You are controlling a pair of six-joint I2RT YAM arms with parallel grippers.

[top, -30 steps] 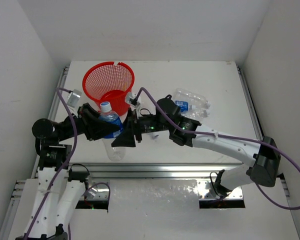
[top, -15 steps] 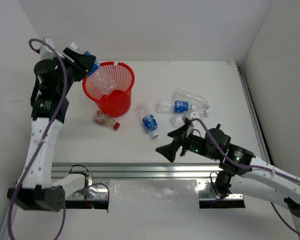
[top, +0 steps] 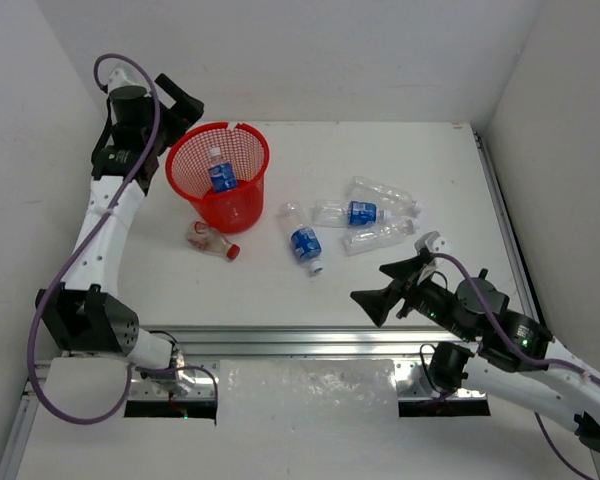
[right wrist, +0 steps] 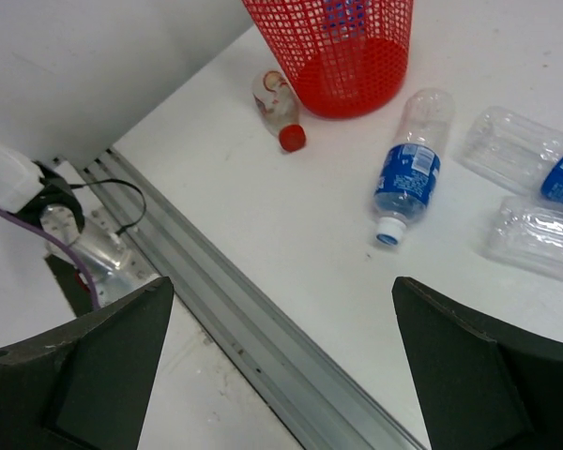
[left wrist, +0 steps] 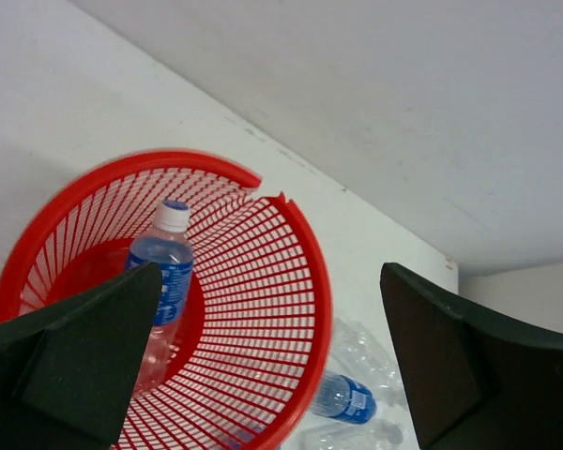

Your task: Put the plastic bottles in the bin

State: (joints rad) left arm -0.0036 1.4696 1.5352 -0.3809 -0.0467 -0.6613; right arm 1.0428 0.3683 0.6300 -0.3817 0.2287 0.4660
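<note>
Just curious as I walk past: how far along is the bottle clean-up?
Done: one blue-labelled bottle sits inside the red mesh bin. In hand: nothing; the left end effector and right end effector are open, empty. Left: five bottles on the table, including the red-capped bottle.

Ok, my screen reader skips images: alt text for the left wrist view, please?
A blue-labelled bottle leans inside the red basket, seen from above. The left fingers stand wide apart and empty at the lower corners; a second bottle lies beyond.
</note>
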